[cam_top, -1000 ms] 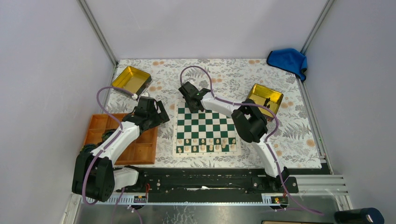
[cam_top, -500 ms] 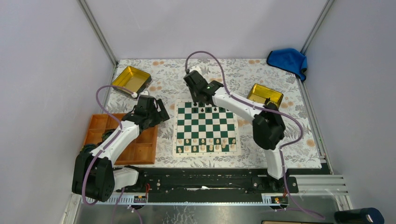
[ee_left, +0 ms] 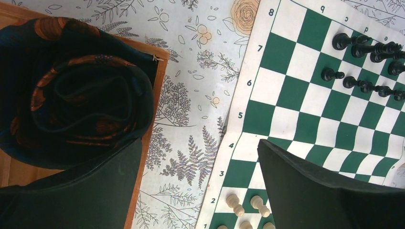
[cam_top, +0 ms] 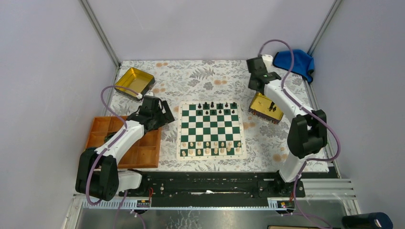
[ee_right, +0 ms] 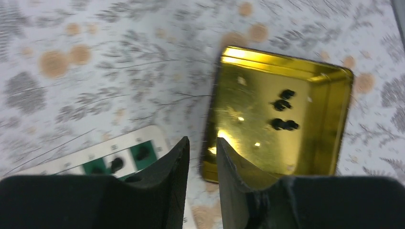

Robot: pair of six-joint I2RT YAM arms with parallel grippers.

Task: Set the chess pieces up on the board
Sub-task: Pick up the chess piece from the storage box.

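Observation:
The board (cam_top: 210, 130) lies in the middle of the table. Several black chess pieces (cam_top: 213, 105) stand on its two far rows; they also show in the left wrist view (ee_left: 365, 47). More black pieces (ee_right: 282, 104) lie in the gold tin (ee_right: 239, 90) right of the board (ee_right: 98, 151). My right gripper (cam_top: 256, 82) hangs above the tin's far left edge, its fingers a little apart and empty (ee_right: 202, 142). My left gripper (cam_top: 161, 114) is wide open and empty (ee_left: 199, 143), just left of the board (ee_left: 305, 100).
Cream pieces (cam_top: 210, 148) fill the board's two near rows. An orange compartment tray (cam_top: 102, 138) holding a dark rolled cloth (ee_left: 76, 95) sits at the left. A second gold tin (cam_top: 133, 82) is at the back left. A blue cloth (cam_top: 293, 61) lies in the back right corner.
My right arm has lifted off the board's far rows and swung right to above the gold tin. The left arm has barely moved.

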